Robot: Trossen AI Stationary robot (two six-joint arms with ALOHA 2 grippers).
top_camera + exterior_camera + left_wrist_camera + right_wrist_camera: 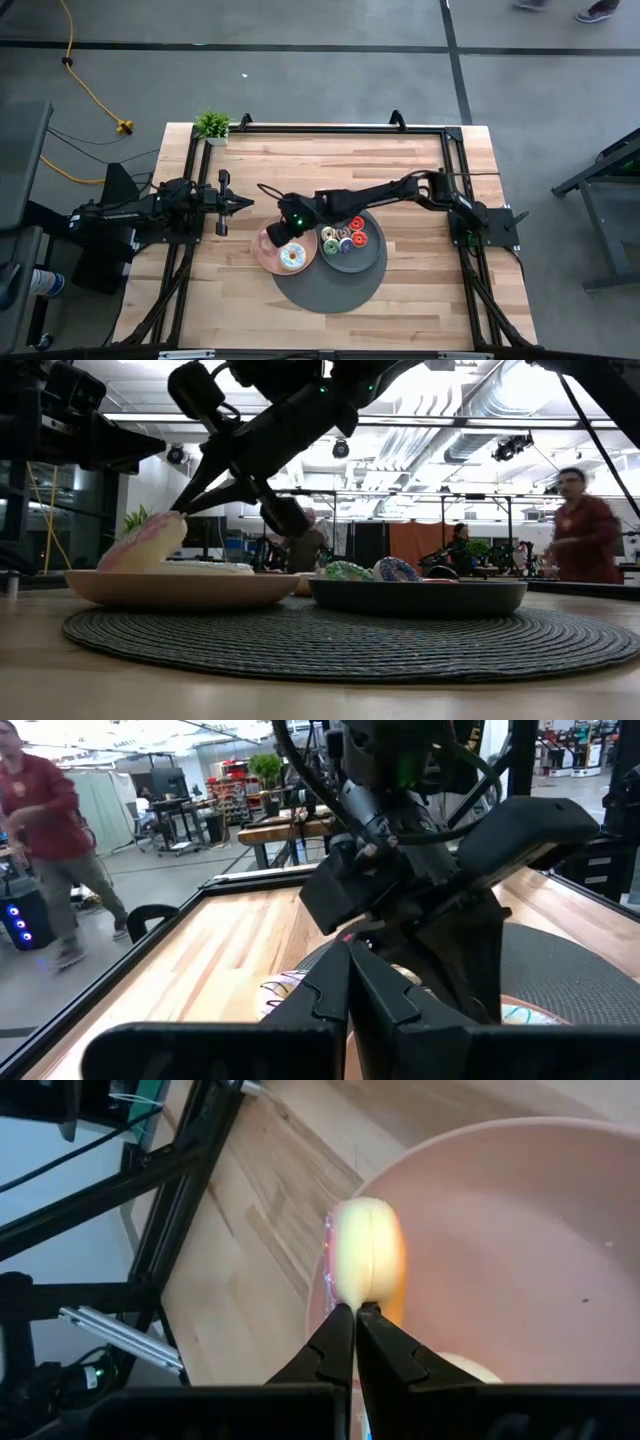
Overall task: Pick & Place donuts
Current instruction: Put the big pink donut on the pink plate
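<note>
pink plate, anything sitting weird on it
Yes. One pink-iced donut stands tilted on edge against the pink plate rim instead of lying flat like the white-iced donut. The right gripper has its shut fingers at that donut's edge.

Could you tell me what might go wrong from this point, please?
The right gripper pinches only the edge of a donut standing tilted at the pink plate's rim; it could slip out or tip off onto the table. Lifting might also knock the donut lying flat on that plate.
</note>
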